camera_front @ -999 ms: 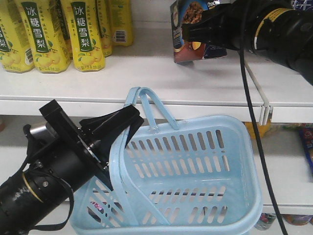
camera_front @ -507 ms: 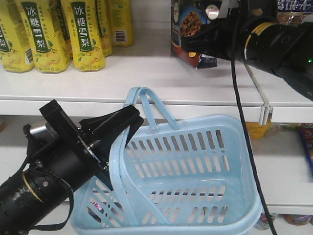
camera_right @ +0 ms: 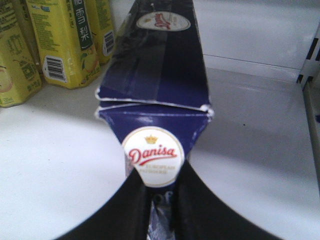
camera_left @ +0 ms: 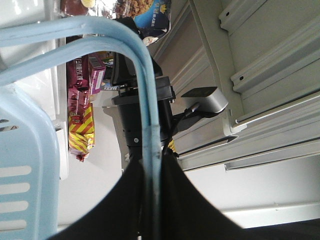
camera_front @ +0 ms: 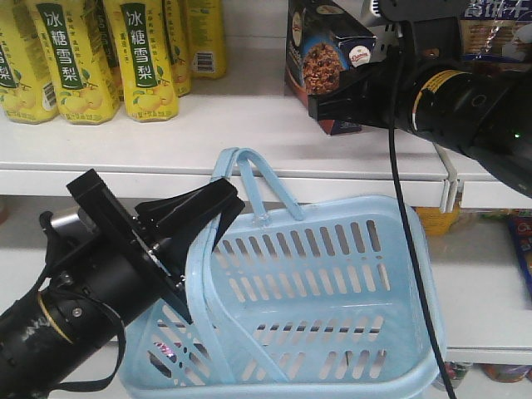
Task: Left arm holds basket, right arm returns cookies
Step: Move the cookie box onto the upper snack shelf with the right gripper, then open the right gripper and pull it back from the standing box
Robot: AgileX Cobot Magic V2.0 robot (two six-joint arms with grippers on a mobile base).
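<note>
One basket [camera_front: 332, 274], two hoop handles; my left gripper [camera_front: 195, 208] clamped on them. One cookies carton [camera_front: 320, 58] on shelf [camera_front: 208, 133], pinched in my right gripper [camera_front: 332, 104]. Basket empty.

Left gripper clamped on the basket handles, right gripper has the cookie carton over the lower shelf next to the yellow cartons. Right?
Wrong shelf. The front view shows the right gripper holding the cookie carton on the upper shelf, where the yellow cartons stand. The left gripper is clamped on the basket handles.
</note>
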